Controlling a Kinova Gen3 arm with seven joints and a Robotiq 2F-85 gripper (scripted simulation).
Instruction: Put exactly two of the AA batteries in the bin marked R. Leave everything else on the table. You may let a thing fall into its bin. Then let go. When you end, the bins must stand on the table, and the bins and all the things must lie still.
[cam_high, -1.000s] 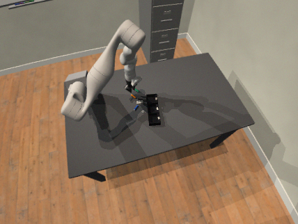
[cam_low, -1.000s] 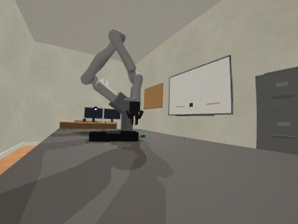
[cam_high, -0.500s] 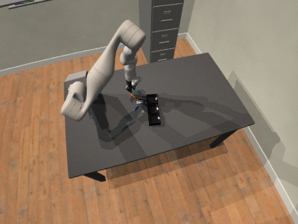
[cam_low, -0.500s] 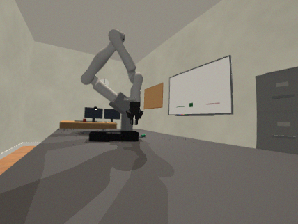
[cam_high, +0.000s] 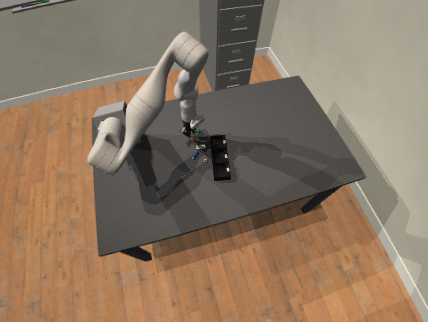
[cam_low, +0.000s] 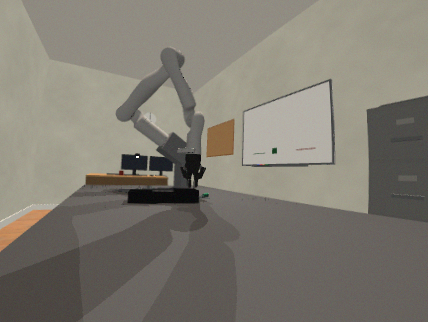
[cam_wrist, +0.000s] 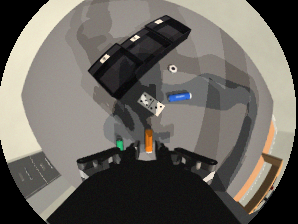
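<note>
A black row of three bins (cam_high: 221, 156) lies on the dark table; it also shows in the wrist view (cam_wrist: 140, 52), and I cannot read the marks on it. Left of it lie small things: an orange battery (cam_wrist: 149, 143), a green one (cam_wrist: 120, 144), a blue one (cam_wrist: 178, 96), a white piece (cam_wrist: 150, 103) and a small ring (cam_wrist: 174, 67). My gripper (cam_high: 192, 131) hangs low over the orange and green ones, its fingers partly open. In the wrist view the orange battery lies in line between the fingertips. Nothing is held.
The bins also show in the exterior view (cam_low: 162, 195), with the gripper (cam_low: 192, 175) just above the table behind them and a green piece (cam_low: 205, 194) beside them. A grey filing cabinet (cam_high: 240, 42) stands beyond the table's far edge.
</note>
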